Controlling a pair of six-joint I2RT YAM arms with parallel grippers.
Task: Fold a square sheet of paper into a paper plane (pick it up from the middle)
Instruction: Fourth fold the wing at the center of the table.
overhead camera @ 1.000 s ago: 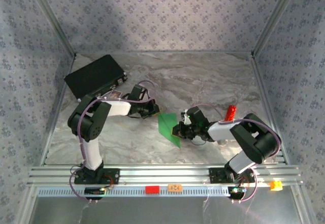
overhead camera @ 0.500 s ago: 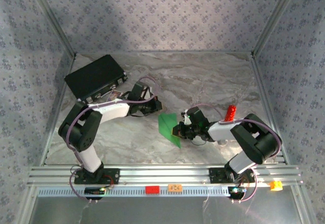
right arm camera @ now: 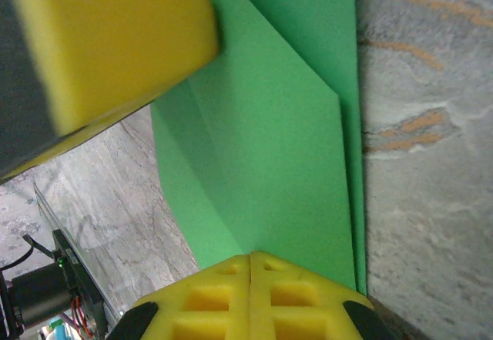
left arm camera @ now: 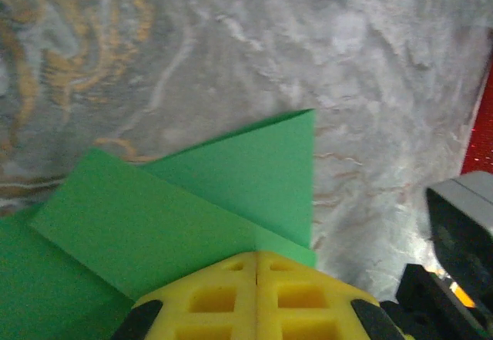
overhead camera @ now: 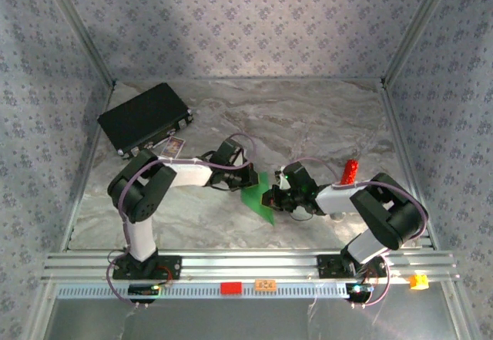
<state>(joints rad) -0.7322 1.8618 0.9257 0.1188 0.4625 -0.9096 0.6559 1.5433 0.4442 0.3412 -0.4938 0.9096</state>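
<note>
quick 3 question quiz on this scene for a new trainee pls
1. True or false: the left gripper and the right gripper are both shut, tips at the green paper.
2. Where on the table does the black case lie? A far left corner B near right corner C centre
3. Fill in: the red cylinder stands on the table's ____ half.
Key: 1 true; 2 A; 3 right

Bare tabletop [overhead camera: 308,116] beyond green paper [overhead camera: 256,195]; black case [overhead camera: 145,118] back-left, red cylinder [overhead camera: 351,171] right.
</note>
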